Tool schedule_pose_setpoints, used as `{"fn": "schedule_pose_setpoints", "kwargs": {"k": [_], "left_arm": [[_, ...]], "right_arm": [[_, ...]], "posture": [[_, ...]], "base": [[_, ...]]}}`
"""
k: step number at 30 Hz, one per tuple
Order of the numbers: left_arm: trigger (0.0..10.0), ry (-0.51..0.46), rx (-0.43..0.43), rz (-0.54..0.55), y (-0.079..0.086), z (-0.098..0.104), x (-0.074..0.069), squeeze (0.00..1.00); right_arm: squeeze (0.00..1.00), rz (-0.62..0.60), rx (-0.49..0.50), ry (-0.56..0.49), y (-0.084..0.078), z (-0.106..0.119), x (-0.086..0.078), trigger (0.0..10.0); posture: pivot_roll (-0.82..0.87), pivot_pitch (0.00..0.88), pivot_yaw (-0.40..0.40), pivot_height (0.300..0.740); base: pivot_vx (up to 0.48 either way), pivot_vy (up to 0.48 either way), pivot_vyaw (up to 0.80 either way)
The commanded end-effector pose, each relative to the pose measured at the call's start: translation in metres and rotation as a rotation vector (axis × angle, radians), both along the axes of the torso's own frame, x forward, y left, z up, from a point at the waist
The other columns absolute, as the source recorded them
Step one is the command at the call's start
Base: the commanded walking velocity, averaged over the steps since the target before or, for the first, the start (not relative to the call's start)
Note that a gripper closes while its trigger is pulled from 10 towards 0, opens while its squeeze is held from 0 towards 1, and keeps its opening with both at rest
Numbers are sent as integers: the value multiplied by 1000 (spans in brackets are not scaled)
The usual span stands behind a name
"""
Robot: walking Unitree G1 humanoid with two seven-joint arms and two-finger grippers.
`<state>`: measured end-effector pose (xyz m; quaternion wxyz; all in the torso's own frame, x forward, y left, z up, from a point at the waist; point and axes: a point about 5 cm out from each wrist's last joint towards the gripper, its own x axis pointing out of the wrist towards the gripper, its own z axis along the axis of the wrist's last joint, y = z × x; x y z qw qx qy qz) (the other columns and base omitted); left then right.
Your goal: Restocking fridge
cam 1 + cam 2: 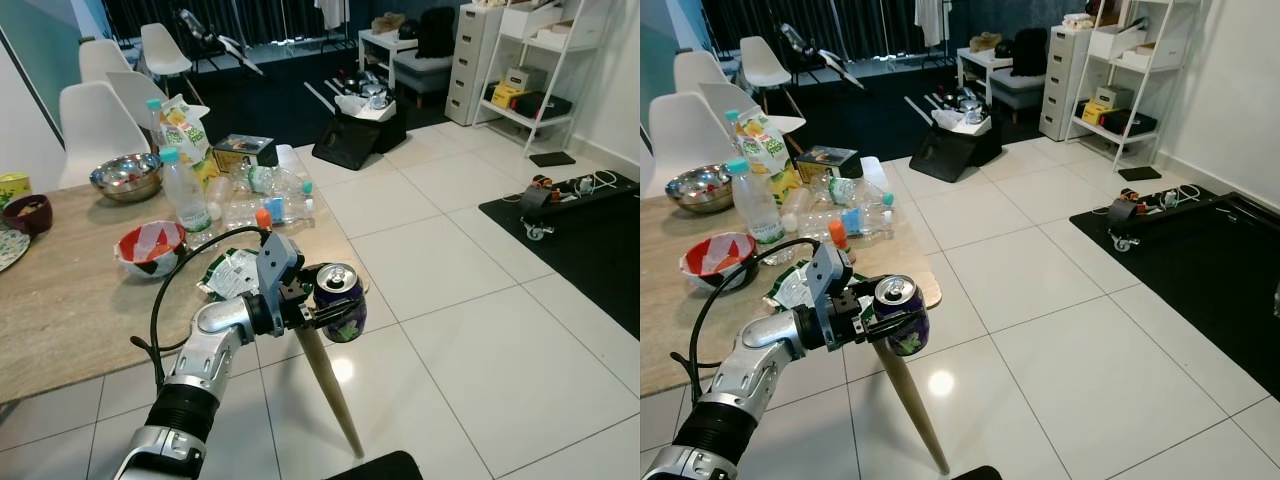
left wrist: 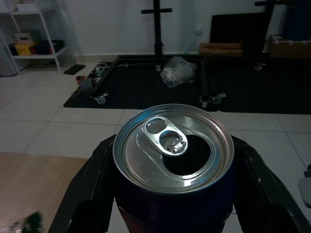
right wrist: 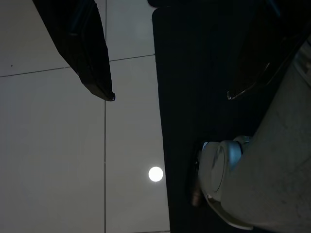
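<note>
My left gripper (image 1: 335, 312) grips a can (image 1: 341, 301) whose label is too blurred to read; in the wrist view its lower body runs off the bottom edge. At far left, a plate (image 1: 8, 247) and a yellow box (image 1: 13, 186) are cut by the frame. Labels on the table's bottles (image 1: 186, 192) are illegible.

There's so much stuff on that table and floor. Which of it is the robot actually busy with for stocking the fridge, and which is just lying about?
In the job:
- opened drink can, upright
- left gripper, shut on the can, held out past the table's corner

Just lying about:
- red patterned bowl
- steel bowl
- plastic bottles
- white chairs
- black bag on the floor
</note>
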<state>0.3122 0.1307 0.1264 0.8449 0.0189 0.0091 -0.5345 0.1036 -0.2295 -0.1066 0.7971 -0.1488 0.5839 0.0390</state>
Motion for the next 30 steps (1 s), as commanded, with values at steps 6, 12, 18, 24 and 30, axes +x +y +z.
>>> {"fn": "schedule_pose_setpoints", "kwargs": {"k": [6,12,18,24,30], "left_arm": [[10000,70,38,0,-3,-19,-9,0],[10000,196,83,62,4,-56,-19,0],[10000,237,83,84,5,-68,-25,0],[10000,285,91,115,5,-80,-28,0],[10000,436,132,207,21,-115,-44,0]], "right_arm": [[0,-5,3,2,-1,1,1,10000],[0,-1,-3,3,-5,2,2,10000],[0,8,-8,5,-9,3,2,10000],[0,17,-20,4,-13,4,3,10000],[0,35,-34,4,-18,6,5,10000]], "posture": [[29,0,44,740],[30,0,33,740],[32,0,21,740],[35,0,8,740],[42,0,-12,740]], "base": [[-312,0,0],[-335,0,0],[-338,0,0],[-337,0,0],[-338,0,0]]}}
